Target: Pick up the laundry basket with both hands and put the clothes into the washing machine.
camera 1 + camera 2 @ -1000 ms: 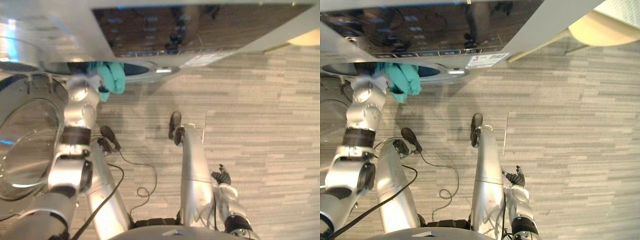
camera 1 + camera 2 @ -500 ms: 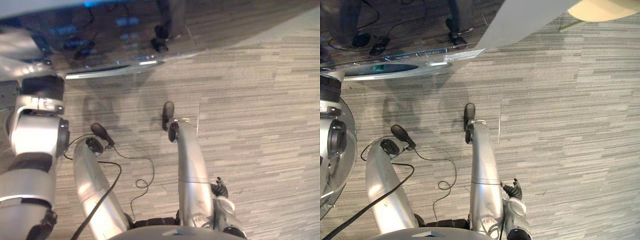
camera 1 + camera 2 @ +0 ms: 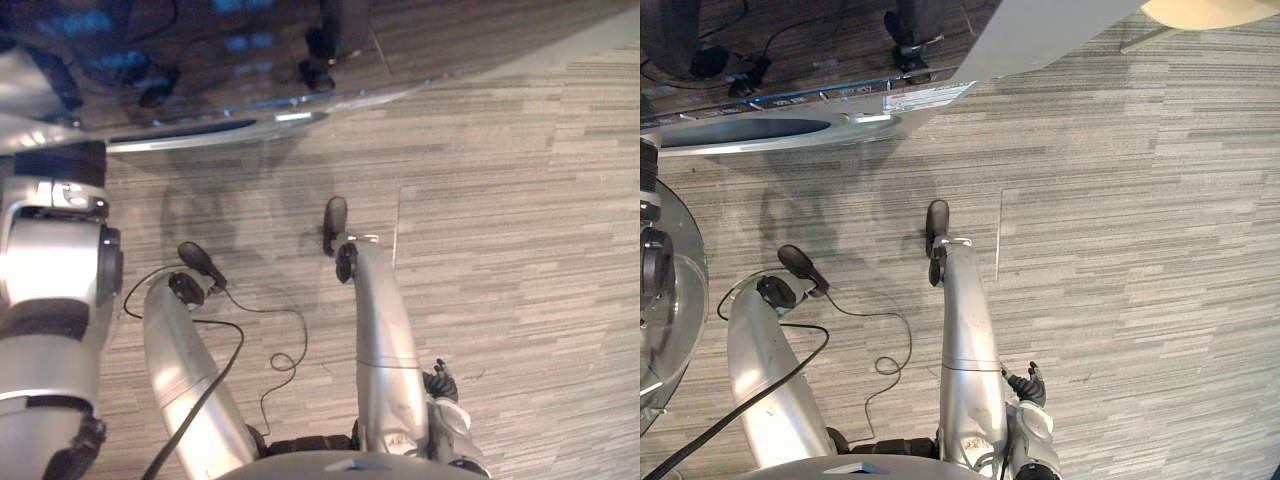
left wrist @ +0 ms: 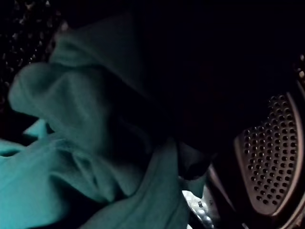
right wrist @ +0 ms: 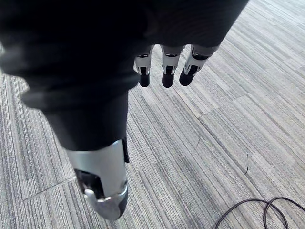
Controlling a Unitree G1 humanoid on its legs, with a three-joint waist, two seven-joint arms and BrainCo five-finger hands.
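Teal clothes lie bunched inside the washing machine's drum, beside its perforated metal wall. My left arm reaches up at the far left into the machine's round opening, and the dark bulk of my left hand hangs close over the cloth. I cannot tell whether it holds the cloth. My right hand hangs low at my right side over the carpet, open and holding nothing; it shows small in the head views too.
The washing machine's dark glossy front spans the top of the head views. Its round glass door stands open at the far left. A pale round tabletop shows at the top right. Grey striped carpet lies to my right.
A second ago my left hand held the teal cloth at the drum's mouth; now the arm is deeper in and the cloth lies inside. The head camera has shifted. The right hand stays put.
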